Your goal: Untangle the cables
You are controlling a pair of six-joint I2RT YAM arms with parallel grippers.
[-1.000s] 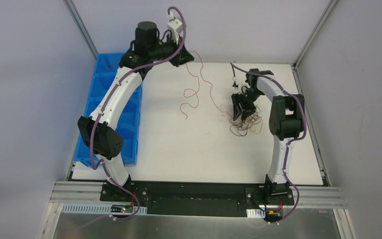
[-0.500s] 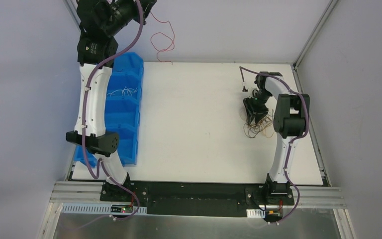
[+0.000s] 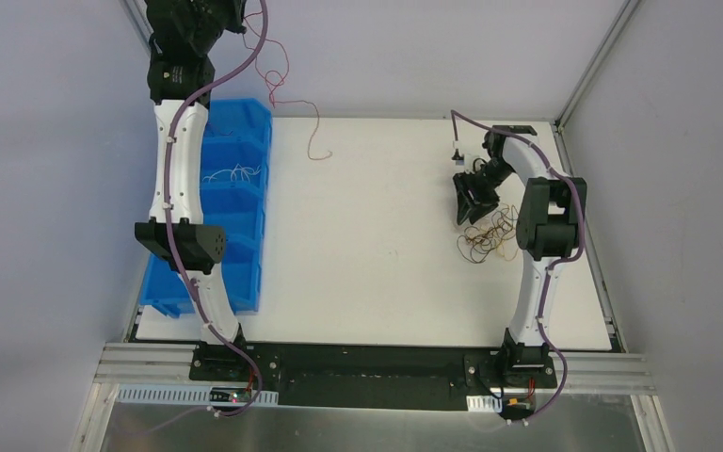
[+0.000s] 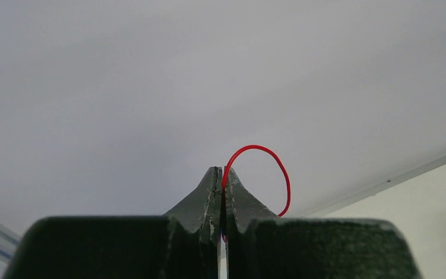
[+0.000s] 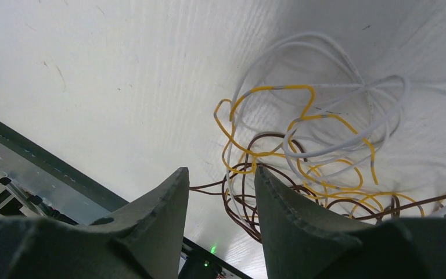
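Observation:
A red cable (image 4: 274, 157) is pinched in my left gripper (image 4: 221, 172), which is shut on it and raised high against the back wall. In the top view this red cable (image 3: 316, 122) dangles from the lifted left arm down over the table's far left corner. The remaining cables (image 3: 490, 240), a tangle of yellow, brown and white loops (image 5: 308, 157), lie on the white table at the right. My right gripper (image 3: 464, 209) hovers just left of the tangle with jaws open (image 5: 220, 170) and nothing between its fingers.
A row of blue bins (image 3: 245, 240) runs along the table's left edge, and white wires (image 3: 233, 174) lie in one compartment. The black table rim (image 5: 46, 163) shows near the right gripper. Grey walls enclose the workspace.
The left arm swung up and to the far left, pulling the red cable free of the tangle. The right gripper drew back slightly from the tangle, which spread out a little.

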